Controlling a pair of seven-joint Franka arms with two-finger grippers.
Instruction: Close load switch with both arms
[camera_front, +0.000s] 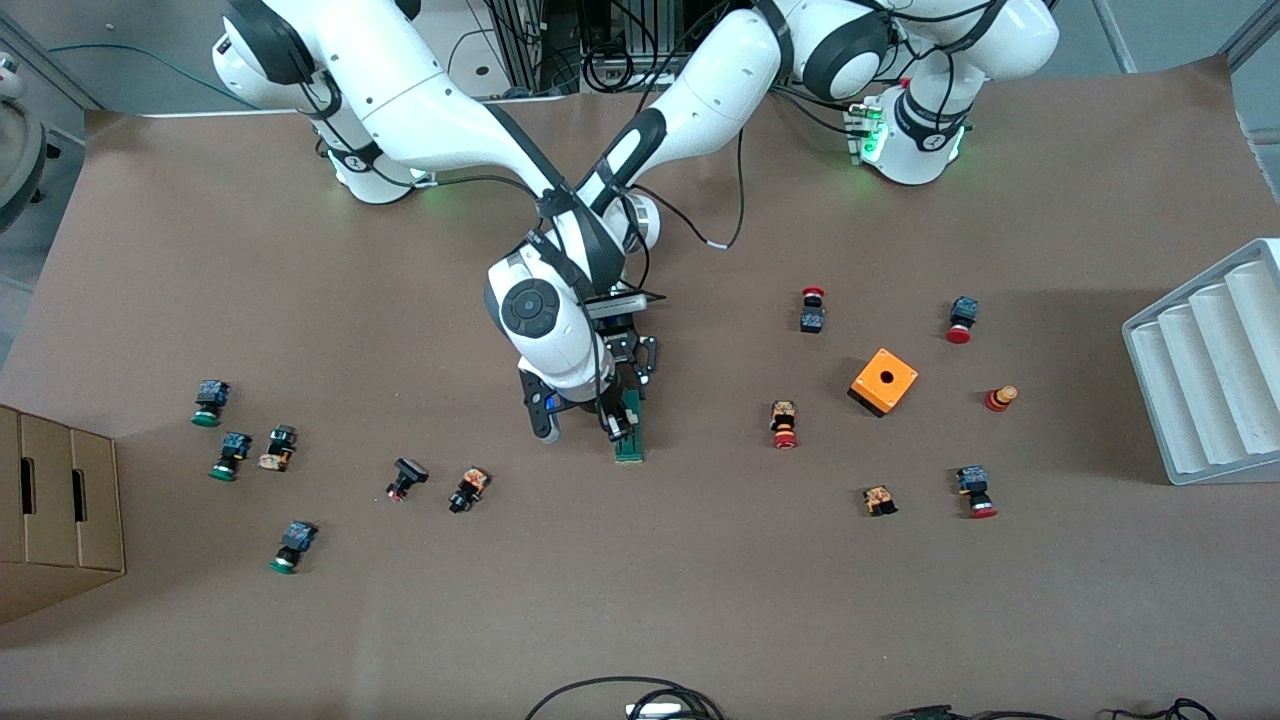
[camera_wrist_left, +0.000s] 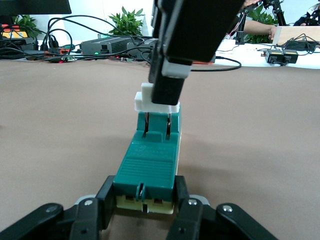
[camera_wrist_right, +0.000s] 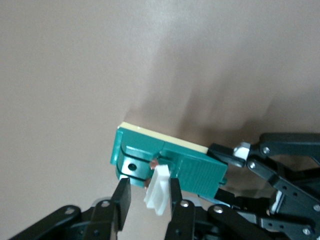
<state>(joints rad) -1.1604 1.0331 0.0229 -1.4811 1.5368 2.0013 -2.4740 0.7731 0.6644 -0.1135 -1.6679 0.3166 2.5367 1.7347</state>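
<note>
At mid-worktop left end effector (camera_wrist_left: 142, 212) clamps load switch (camera_wrist_left: 150, 165) base, right end effector (camera_wrist_right: 147, 200) straddles raised white tab (camera_wrist_right: 159, 195), fingers not yet touching; closing push remains.

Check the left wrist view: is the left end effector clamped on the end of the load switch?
Yes, the left end effector has a finger pressed against each side of the green load switch body at its near end.

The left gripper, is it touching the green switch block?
Touching. The left wrist view shows the left gripper shut on one end of the dark-green rectangular load switch, its black fingers pressed against both sides with no gap.
</note>
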